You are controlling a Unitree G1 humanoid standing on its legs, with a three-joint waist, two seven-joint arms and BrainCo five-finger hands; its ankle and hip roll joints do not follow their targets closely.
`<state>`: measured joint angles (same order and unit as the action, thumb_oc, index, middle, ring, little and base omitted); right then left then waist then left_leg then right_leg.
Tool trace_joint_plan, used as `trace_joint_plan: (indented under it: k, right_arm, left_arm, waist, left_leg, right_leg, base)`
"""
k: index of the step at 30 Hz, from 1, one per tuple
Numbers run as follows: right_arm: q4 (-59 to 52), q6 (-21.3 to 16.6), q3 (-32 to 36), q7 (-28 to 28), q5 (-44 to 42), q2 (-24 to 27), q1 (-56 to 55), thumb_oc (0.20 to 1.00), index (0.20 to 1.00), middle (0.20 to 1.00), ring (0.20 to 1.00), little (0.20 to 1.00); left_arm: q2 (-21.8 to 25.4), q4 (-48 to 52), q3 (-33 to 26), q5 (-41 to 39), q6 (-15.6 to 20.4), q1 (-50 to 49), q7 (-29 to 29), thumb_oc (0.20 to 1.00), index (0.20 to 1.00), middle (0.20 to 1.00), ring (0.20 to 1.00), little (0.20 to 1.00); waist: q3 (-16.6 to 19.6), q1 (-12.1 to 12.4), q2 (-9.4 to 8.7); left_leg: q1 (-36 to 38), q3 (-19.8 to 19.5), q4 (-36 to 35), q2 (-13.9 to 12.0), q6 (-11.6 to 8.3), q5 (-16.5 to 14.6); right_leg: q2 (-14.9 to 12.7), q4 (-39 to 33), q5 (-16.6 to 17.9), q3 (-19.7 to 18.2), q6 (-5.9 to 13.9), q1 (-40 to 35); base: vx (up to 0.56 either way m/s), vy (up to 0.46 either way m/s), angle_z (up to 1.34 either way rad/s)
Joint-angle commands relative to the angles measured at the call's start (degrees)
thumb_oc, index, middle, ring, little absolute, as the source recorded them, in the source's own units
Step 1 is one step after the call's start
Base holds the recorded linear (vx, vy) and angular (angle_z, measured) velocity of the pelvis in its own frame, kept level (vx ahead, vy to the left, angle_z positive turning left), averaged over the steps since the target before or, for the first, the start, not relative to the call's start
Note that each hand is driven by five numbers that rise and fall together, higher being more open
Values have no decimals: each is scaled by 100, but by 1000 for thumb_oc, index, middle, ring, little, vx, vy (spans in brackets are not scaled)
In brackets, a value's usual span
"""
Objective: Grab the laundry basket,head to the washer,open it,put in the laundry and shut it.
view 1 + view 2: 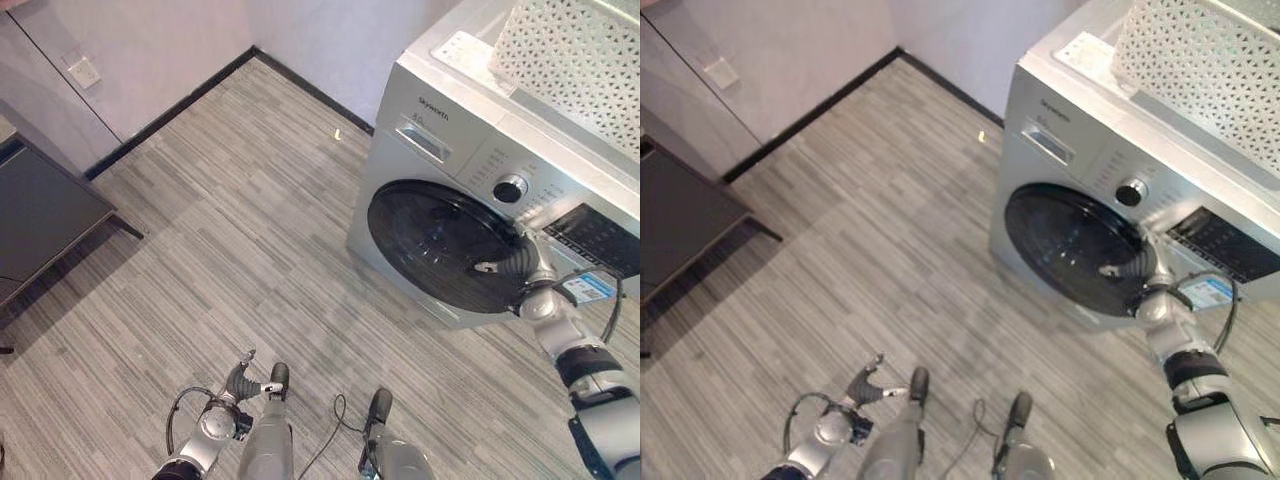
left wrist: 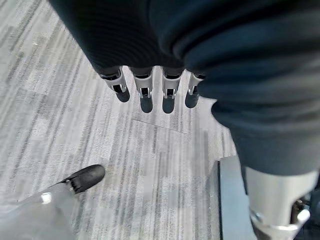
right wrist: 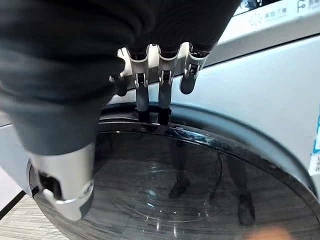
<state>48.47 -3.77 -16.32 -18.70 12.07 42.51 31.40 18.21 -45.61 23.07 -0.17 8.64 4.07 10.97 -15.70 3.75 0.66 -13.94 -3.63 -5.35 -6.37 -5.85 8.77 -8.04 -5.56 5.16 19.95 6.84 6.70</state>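
Right hand at washer door rim, basket parked on top.

Right hand (image 1: pixel 528 262) is at the right edge of the dark round door (image 1: pixel 445 245) of the washer (image 1: pixel 480 130); fingers (image 3: pixel 162 95) mostly straight, tips touching the door rim, nothing clasped. Door looks closed. White perforated laundry basket (image 1: pixel 575 60) sits on the washer top. Left hand (image 1: pixel 240 382) hangs low over the striped floor (image 1: pixel 230 200), fingers relaxed, empty.
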Motion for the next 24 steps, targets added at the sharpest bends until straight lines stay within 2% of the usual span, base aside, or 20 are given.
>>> trace_joint_plan:
  k: [1, 10, 20, 24]
  right_arm:
    - [778, 446, 247, 11, -226, 700, 38, 1000, 1000, 1000, 1000, 1000]
    - [1316, 408, -95, 107, -516, 241, 402, 1000, 1000, 1000, 1000, 1000]
    - [1517, 312, -472, 276, -546, -105, 566, 1000, 1000, 1000, 1000, 1000]
    - [1432, 200, -625, 451, -600, -399, 419, 1000, 1000, 1000, 1000, 1000]
  left_arm:
    - [95, 49, 84, -283, 204, 55, 68, 1000, 1000, 1000, 1000, 1000]
    - [24, 33, 312, -328, 209, 138, 71, 1000, 1000, 1000, 1000, 1000]
    - [170, 633, 372, -577, 270, 98, -4, 1000, 1000, 1000, 1000, 1000]
    - [228, 773, 348, -539, 267, 91, -43, 1000, 1000, 1000, 1000, 1000]
  waist:
    - [34, 79, -57]
    - [-90, 99, -35]
    - [-158, 192, 113]
    - [-180, 251, 165]
  left_leg:
    - [388, 57, 35, 113, 206, -811]
    - [259, 76, 35, 104, 193, -771]
    - [91, 18, 35, 187, 181, -709]
    - [57, -8, 35, 214, 184, -713]
  right_leg:
    - [-325, 56, -288, -281, 127, 175]
    - [-265, 56, -294, -371, 102, 357]
    - [-295, 56, -282, -354, 102, 471]
    - [-306, 56, -279, -362, 96, 484]
  base:
    - [28, -29, 14]
    - [3, -6, 1]
    - [1, -2, 0]
    - [0, 0, 0]
